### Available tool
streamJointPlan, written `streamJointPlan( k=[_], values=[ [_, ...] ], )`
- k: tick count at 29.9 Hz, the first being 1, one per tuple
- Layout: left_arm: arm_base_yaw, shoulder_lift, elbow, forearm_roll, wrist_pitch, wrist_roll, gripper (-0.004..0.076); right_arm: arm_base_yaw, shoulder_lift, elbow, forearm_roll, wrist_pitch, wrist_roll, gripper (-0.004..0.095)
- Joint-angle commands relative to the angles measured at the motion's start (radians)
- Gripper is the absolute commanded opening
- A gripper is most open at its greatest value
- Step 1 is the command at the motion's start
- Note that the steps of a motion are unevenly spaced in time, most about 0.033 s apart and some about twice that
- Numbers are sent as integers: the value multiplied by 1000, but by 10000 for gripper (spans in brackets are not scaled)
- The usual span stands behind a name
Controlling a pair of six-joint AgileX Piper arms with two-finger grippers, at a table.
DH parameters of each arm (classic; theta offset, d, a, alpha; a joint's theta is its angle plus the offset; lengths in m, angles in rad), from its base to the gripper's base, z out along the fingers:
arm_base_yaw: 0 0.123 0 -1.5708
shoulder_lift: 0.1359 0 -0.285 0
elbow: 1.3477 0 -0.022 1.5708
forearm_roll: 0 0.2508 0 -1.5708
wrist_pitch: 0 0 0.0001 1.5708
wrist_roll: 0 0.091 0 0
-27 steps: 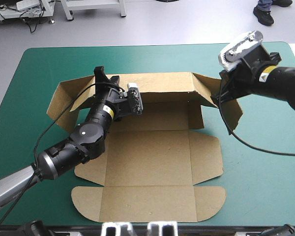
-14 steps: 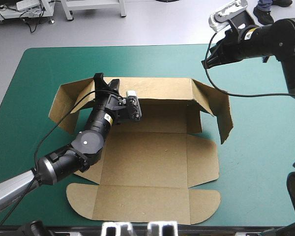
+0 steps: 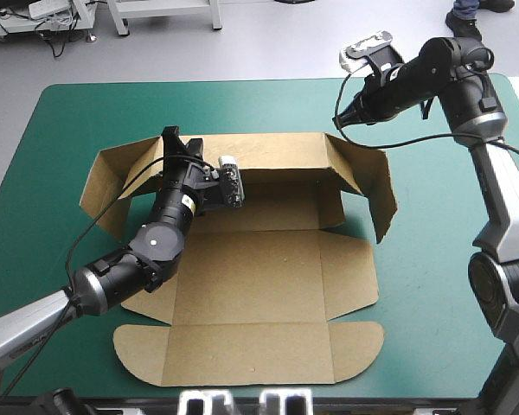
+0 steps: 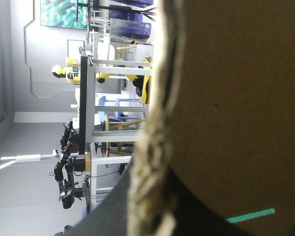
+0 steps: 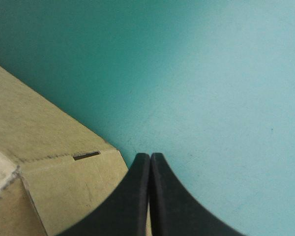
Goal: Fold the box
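Bright even overhead light; soft shadows on box (image 3: 259, 285) below raised walls.

The surface (image 3: 441, 294) is covered in teal-green, with rounded corners, and its far edge is seen toward 12 o'clock in the high view. Beyond that edge a pale grey floor (image 3: 268, 52) is shown, smooth and evenly lit. At 11 o'clock the white metal legs of a bench (image 3: 160, 15) are planted on the floor. At 10 o'clock black cables (image 3: 59, 39) are strewn beneath another white frame. In the left wrist view, turned a quarter, a grey panelled wall (image 4: 19, 73) and a white metal rack (image 4: 113, 132) are seen. In the right wrist view the cover is lit brightly on one side and shaded on the other.
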Motion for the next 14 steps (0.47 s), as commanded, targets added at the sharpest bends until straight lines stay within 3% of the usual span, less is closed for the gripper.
streamJointPlan(
  k=[1, 14],
  values=[
    [9, -21, -28, 77, 24, -4, -10, -5, -22, -30, 21, 9, -1, -25],
    [67, 31, -28, 77, -18, -22, -10, -33, 55, -4, 40, 9, -1, -25]
  ],
)
